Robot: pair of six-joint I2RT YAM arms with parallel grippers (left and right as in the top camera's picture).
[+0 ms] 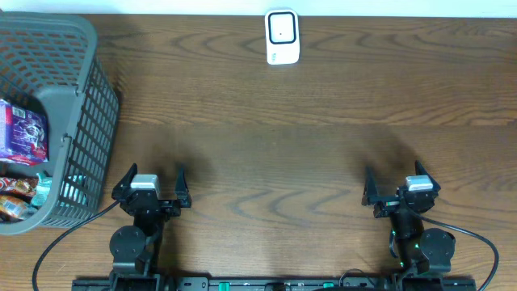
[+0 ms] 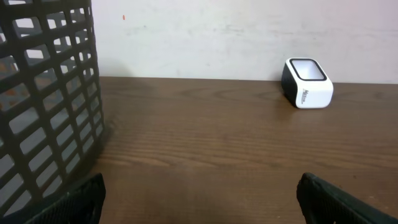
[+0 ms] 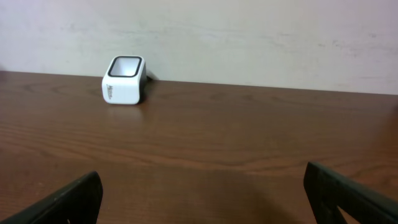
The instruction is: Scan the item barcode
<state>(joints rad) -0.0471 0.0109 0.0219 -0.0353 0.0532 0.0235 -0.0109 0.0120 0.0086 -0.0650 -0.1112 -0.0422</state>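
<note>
Item point(image 1: 23, 129), a purple packet, lying inside the grey basket point(image 1: 74, 95) at far left, well apart from the white scanner point(image 1: 282, 36) at the far side. Left gripper point(image 1: 154, 174) and right gripper point(image 1: 393, 172) both spread wide, empty. Likely trouble: catching a finger on the basket rim while reaching in, dragging neighbouring snacks point(image 1: 14, 204) along, or presenting a face without the barcode.

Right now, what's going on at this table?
Nothing is being handled yet. Both arms sit at their own edge of the table, with the left gripper and right gripper open and empty. The white scanner stands at the far edge, untouched. The items, a purple packet among them, lie in the grey basket beside the left arm. None is out for scanning.
</note>
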